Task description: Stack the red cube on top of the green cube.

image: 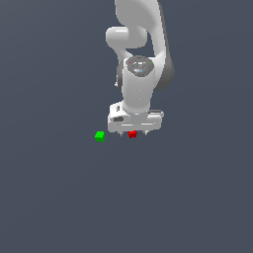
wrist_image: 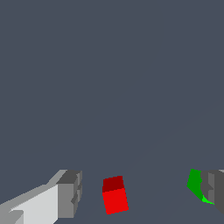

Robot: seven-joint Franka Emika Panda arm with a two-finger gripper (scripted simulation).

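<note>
Claw [image: 134, 132]: white, pointing straight down, spread wide, gripping nothing. In the wrist view [wrist_image: 140, 197], two grey fingertips [wrist_image: 69, 194] well apart, one at each side of the frame, clear gap to the cube on either side.

Red cube [image: 132, 134]: on the bench [image: 59, 197], between the two fingers, not touching either. In the wrist view [wrist_image: 115, 195], nearer one finger than the other, turned slightly askew to the finger line. In the exterior view, largely visible just under the claw's lower edge.

Green cube [image: 100, 136]: on the bench, outside the claw, just beyond one finger, toward the exterior view's left of the red cube. In the wrist view [wrist_image: 195, 183], partly hidden behind that fingertip; contact with the finger cannot be told. Apart from the red cube, roughly level with it.

Arm [image: 141, 74]: white, rising above the claw, wrist upright.

Bench: plain dark grey-blue surface, uniform all around the claw.
</note>
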